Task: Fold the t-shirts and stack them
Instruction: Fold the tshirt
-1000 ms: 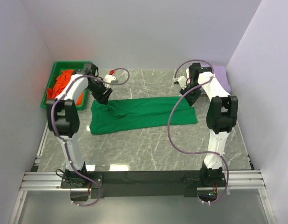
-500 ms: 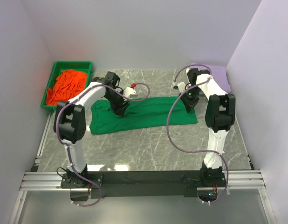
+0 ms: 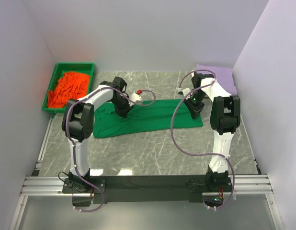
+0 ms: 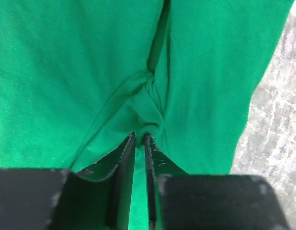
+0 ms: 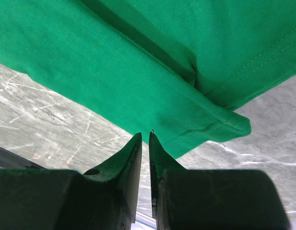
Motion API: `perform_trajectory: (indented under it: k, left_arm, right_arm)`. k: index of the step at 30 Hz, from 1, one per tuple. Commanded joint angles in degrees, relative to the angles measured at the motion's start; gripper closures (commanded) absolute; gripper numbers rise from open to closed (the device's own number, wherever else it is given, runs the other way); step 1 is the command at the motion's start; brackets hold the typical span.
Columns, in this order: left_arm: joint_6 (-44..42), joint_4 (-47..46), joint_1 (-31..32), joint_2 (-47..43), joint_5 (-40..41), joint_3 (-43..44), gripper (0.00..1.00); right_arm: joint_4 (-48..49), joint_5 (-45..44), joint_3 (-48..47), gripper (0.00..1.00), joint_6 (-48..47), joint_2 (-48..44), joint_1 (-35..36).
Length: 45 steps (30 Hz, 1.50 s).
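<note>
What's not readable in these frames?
- Top view: orange pile in the green tray is crumpled and small; count unclear.
- Top view: lavender t-shirt partly behind the right arm; fold state unclear.
- Right wrist view: fingers reach the green t-shirt's edge; tips hide any pinch.

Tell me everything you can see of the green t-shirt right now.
The green t-shirt is bright green cloth, lying folded into a long band across the marble table. The left gripper is shut on a bunched pinch toward its left end; the right gripper is shut at its stitched hem corner, grip unclear.
</note>
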State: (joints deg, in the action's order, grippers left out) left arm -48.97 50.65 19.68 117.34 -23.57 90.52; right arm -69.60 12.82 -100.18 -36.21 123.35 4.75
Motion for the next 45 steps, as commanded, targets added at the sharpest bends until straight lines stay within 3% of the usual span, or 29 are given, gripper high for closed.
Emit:
perform_trajectory:
  k: [1, 4, 10, 22, 25, 27, 30, 36, 45]
  left_arm:
    - [-1.8, 1.0, 0.3, 0.3, -0.3, 4.0, 0.86]
    - [-1.9, 2.9, 0.2, 1.2, -1.6, 6.3, 0.99]
    - [-0.7, 1.7, -0.3, -0.4, -2.7, 7.5, 0.99]
    - [3.5, -3.3, -0.2, 6.7, 1.5, 15.6, 0.99]
    - [4.0, -2.8, 0.4, 8.1, 1.6, 16.4, 0.9]
    - [4.6, -2.8, 0.5, 8.2, 0.8, 16.1, 0.77]
    - [5.7, -2.9, 0.5, 7.3, -1.3, 15.7, 0.68]
    - [11.4, -5.7, -1.2, 0.2, -3.3, 12.2, 0.62]
    - [22.6, -9.3, -12.6, -5.6, -1.5, 2.7, 0.6]
  right_arm:
    - [0.0, -0.8, -1.7, 0.82, 0.5, 1.4, -0.5]
    - [-0.1, -1.0, -1.9, 0.82, 0.4, 1.5, -0.6]
    - [-0.2, -1.2, -1.9, 0.82, 0.2, 1.5, -0.5]
    - [-1.1, -1.1, -2.7, 0.82, 0.2, 2.0, -0.4]
    - [-1.3, -1.0, -2.6, 0.82, 0.1, 1.8, -0.4]
    - [-1.2, -1.0, -2.4, 0.82, 0.1, 1.8, -0.4]
    - [-1.2, -1.0, -2.5, 0.82, 0.2, 1.8, -0.4]
    - [-1.0, -0.6, -3.8, 0.82, 0.5, 0.4, 0.2]
    - [-1.1, 1.3, -6.2, 0.82, 1.9, -0.7, 2.6]
